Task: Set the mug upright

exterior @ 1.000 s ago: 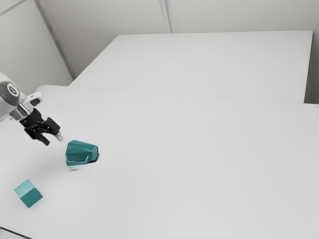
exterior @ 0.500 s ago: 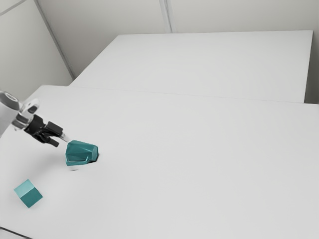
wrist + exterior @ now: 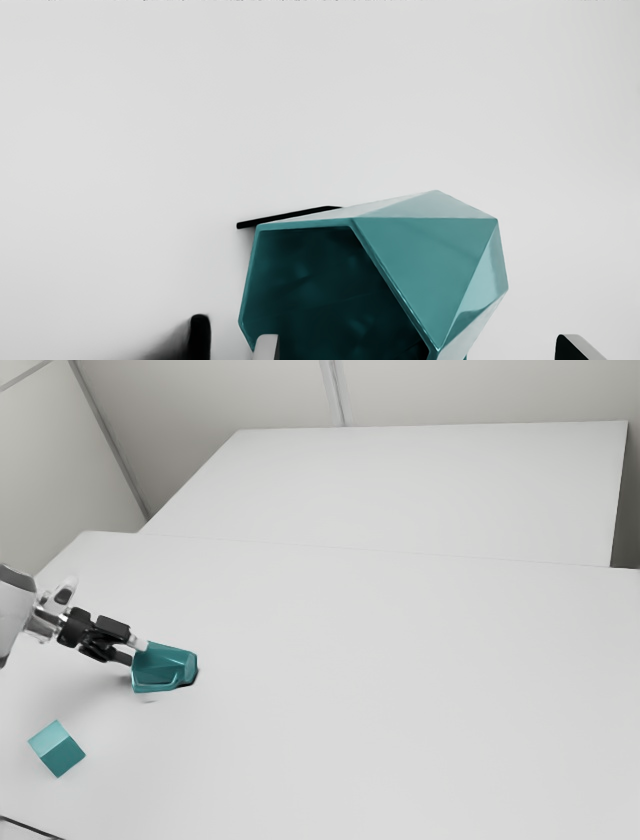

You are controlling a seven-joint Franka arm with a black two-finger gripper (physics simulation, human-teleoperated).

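Gripper [image 3: 132, 652] at the open end of the teal mug [image 3: 165, 670]; fingers [image 3: 266, 349] spread well apart, cut off by the wrist view's edge. One fingertip overlaps the mug's mouth — inside or in front, cannot tell; contact unclear. Mug lies on its side on the white table [image 3: 400, 680], mouth toward the gripper, interior dark, part of its rim cropped in the wrist view. Thin black strip [image 3: 290, 216] partly hidden behind the mug — identity unclear. Teal cube [image 3: 57, 748] apart from the mug, nearer the exterior camera. Arm [image 3: 14, 610] cropped at the exterior view's left.
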